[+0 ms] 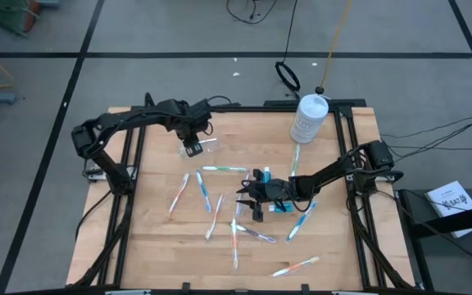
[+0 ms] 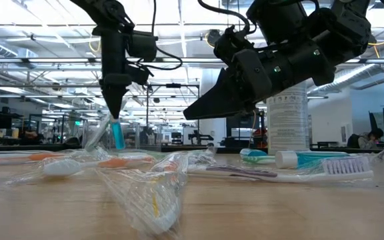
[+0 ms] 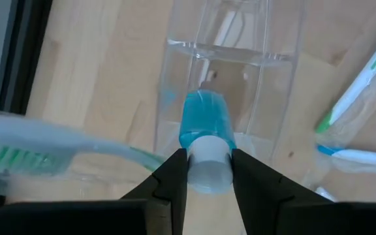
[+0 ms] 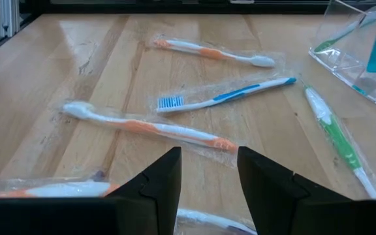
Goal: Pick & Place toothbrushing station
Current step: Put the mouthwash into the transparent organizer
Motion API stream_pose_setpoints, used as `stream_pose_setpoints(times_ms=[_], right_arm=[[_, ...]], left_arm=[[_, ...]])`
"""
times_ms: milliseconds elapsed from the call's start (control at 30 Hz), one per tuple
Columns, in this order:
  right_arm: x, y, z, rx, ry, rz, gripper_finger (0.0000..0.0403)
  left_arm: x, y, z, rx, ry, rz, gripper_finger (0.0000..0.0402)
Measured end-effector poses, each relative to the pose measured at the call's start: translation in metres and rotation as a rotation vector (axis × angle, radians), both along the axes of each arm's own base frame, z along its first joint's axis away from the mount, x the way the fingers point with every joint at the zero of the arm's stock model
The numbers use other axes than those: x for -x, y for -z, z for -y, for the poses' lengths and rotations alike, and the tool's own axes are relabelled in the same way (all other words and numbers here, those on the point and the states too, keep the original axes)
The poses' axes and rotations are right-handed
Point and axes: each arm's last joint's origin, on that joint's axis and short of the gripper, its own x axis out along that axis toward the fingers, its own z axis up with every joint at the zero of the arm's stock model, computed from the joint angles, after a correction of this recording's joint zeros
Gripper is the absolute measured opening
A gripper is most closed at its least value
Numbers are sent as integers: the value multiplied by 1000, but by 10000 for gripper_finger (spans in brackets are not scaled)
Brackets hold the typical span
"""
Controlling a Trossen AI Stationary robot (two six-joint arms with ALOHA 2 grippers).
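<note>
Over the far left of the tabletop (image 1: 154,246), our left hand (image 3: 207,171) pinches a teal toothpaste tube (image 3: 205,124) above the clear cup (image 3: 230,59); released off-centre, it may tip the cup. Our right hand (image 4: 207,166), spread, hovers mid-table.

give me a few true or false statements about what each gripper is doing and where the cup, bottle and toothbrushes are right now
1. The left gripper is shut on a teal toothpaste tube. True.
2. The tube is held over the white bottle. False: it is held over the clear plastic cup near the table's far edge; the bottle stands apart, towards the right arm's side.
3. The right gripper holds a toothbrush. False: its fingers are open and empty, low over the table's middle.
4. Wrapped toothbrushes lie scattered on the wooden table. True.
5. An orange-handled toothbrush lies just ahead of the right gripper. True.
</note>
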Motion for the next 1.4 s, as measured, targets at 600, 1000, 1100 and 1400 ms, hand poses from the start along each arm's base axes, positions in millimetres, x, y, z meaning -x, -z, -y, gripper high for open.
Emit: stream_pose_setpoints(times_ms=[600,1000,1100,1400], right_arm=[[0,0,0,-3,1,0,141],[0,0,0,-3,1,0,141],[0,0,0,-3,1,0,141],[0,0,0,-3,1,0,141]], left_arm=[[0,0,-2,-40,17,-27,160],[-7,-1,-4,-78,22,38,172],[-9,-1,0,-76,43,35,173],[-24,-2,22,-89,86,80,173]])
